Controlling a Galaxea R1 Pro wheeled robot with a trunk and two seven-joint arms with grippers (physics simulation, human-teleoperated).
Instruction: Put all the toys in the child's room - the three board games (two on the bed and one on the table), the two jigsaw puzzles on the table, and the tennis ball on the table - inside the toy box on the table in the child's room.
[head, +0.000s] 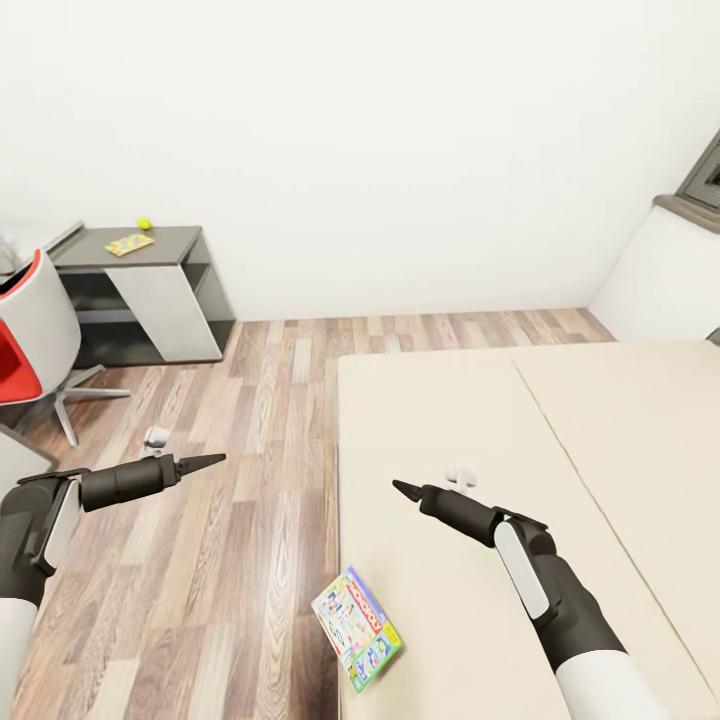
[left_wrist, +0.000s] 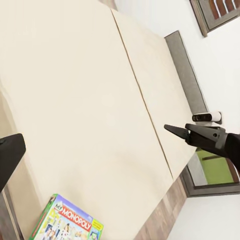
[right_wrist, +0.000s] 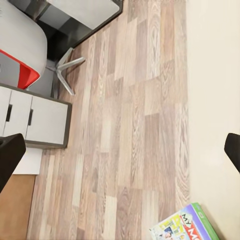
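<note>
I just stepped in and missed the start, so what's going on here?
A two-armed robot stands at the bed, with nothing in hand. Its left tool hangs over the wood floor and its right tool over the mattress; both are open. A white-green board game lies at the bed's near edge, overhanging it, not yet picked up. Across the room, a jigsaw puzzle and the tennis ball sit on the dark desk wing.
</note>
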